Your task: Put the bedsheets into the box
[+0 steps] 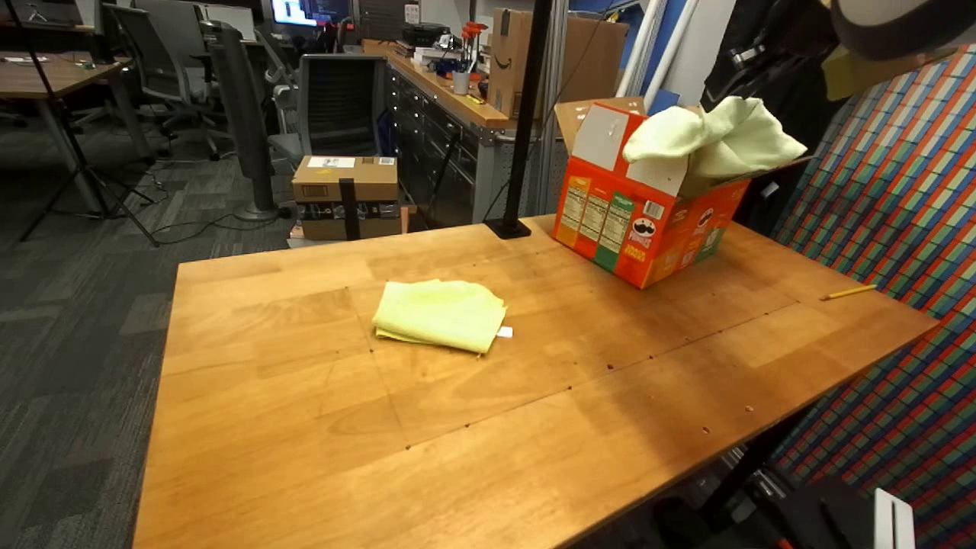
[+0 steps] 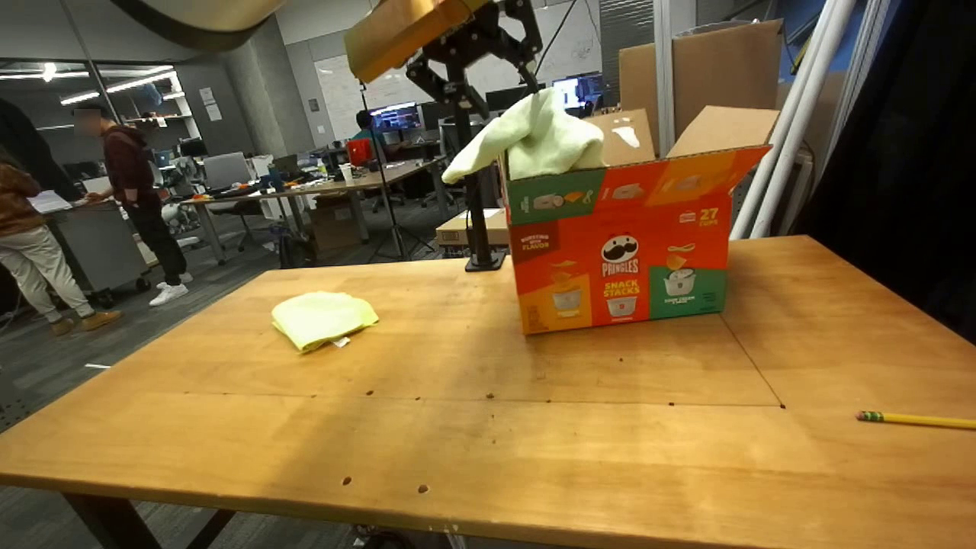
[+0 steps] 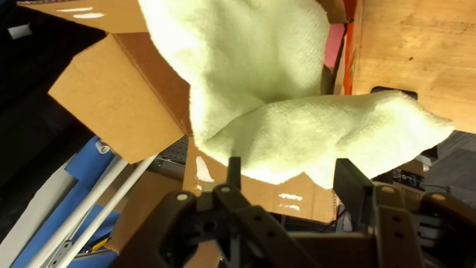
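Wooden table [image 1: 496, 404], yellow-green cloth [image 1: 441, 314] lying folded on it, orange box [image 1: 663, 229] at that cloth's two o'clock in an exterior view, pale cloth [image 2: 545, 141] heaped across the box's open top, gripper [image 3: 289, 169] above, jaws parted

The upper-right box [image 1: 648, 236] was printed orange-red, green and white; the upper-right bedsheet [image 1: 728, 145] was pale green, the central bedsheet [image 1: 441, 316] yellow-green.

inside of the box [image 3: 163, 78] mostly hidden by a pale bedsheet [image 3: 256, 70]
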`<state>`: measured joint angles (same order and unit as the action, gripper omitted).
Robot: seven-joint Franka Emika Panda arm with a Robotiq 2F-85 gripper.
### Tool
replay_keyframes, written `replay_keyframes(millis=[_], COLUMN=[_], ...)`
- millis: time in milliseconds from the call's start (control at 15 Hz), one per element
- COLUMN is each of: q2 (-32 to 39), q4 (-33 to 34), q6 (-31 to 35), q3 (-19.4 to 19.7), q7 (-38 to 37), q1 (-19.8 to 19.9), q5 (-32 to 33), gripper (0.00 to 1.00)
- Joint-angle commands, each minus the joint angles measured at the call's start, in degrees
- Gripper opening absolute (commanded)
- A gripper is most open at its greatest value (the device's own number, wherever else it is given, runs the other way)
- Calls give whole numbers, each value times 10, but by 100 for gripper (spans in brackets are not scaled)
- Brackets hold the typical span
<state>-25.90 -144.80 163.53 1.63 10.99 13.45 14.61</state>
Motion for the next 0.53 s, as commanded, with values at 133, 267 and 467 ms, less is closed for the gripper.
replay_keyframes(millis=[133,267,467], q2=[24,23,21], q4=[10,8,2], q6=[4,0,7], q3=[-21,-28,-16], q7=[-29,-28,-3], q1=[-11,-12,-39], q5=[17,23,10], gripper=[100,100,100])
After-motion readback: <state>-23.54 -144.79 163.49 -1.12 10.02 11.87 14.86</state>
